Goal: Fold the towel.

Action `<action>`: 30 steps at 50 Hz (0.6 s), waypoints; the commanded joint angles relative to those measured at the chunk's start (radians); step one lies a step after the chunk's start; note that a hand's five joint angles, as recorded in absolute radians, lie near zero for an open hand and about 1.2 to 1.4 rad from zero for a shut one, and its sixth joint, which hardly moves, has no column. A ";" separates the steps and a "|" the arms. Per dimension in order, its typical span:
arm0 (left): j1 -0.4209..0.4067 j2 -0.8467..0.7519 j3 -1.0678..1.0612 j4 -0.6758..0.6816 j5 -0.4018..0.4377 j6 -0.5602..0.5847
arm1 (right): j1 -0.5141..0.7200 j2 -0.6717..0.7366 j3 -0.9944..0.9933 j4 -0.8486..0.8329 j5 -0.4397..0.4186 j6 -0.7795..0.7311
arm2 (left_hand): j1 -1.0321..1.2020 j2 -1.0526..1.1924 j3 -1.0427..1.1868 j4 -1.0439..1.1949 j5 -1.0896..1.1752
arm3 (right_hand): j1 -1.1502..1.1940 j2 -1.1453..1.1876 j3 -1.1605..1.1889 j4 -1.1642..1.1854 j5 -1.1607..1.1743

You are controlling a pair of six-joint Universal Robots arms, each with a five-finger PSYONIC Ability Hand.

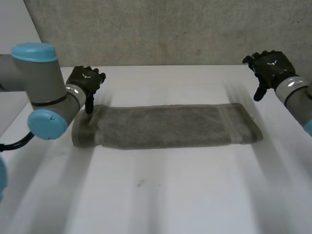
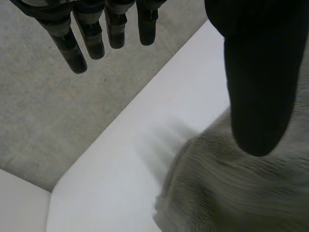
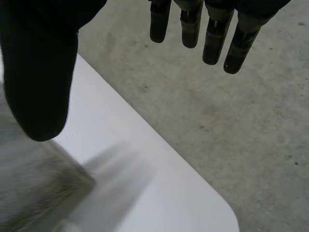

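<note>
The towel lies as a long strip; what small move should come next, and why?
The grey-green terry towel lies as a long strip on the white table. The open left hand hovers at its left end and the open right hand beyond its right end, neither holding cloth. So probably lower both onto the short ends to grasp them.

You're in what looks like a robotics lab: a plain white table (image 1: 156, 195), bare grey concrete (image 1: 170, 29) behind the table, and a left arm (image 1: 41, 83) and right arm (image 1: 298, 95) flanking it.
</note>
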 commanded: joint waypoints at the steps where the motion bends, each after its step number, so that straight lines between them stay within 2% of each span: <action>1: 0.005 0.283 -0.451 0.087 0.027 -0.017 | -0.011 -0.154 0.229 0.154 -0.075 -0.005 | -0.001 0.007 0.005 0.005 -0.026 | 0.079 0.067 0.074 0.057 0.051; 6: 0.013 0.353 -0.600 0.156 0.043 -0.017 | -0.057 -0.154 0.314 0.161 -0.091 -0.010 | -0.001 0.007 0.005 0.005 -0.026 | 0.255 0.243 0.250 0.233 0.227; 11: 0.018 0.403 -0.732 0.234 0.054 -0.020 | -0.097 -0.096 0.378 0.094 -0.158 -0.023 | -0.001 0.007 0.005 0.005 -0.026 | 0.361 0.349 0.356 0.339 0.333; 24: 0.021 0.409 -0.815 0.303 0.052 -0.029 | -0.114 0.048 0.349 0.006 -0.172 -0.071 | -0.001 0.007 0.005 0.005 -0.026 | 0.435 0.423 0.430 0.413 0.406; 27: 0.022 0.409 -0.823 0.319 0.052 -0.044 | -0.114 0.065 0.340 -0.005 -0.171 -0.077 | -0.001 0.007 0.005 0.005 -0.026 | 0.505 0.494 0.500 0.483 0.477; 28: 0.022 0.411 -0.823 0.322 0.052 -0.053 | -0.116 0.067 0.337 -0.014 -0.171 -0.077 | -0.001 0.007 0.005 0.005 -0.026 | 0.575 0.563 0.570 0.553 0.547; 29: 0.024 0.410 -0.822 0.322 0.052 -0.060 | -0.116 0.068 0.334 -0.026 -0.169 -0.077 | -0.001 0.007 0.005 0.005 -0.026 | 0.744 0.733 0.739 0.722 0.716; 30: 0.024 0.409 -0.821 0.322 0.052 -0.060 | -0.116 0.068 0.334 -0.026 -0.169 -0.077 | -0.001 0.007 0.005 0.005 -0.026 | 0.746 0.734 0.741 0.724 0.718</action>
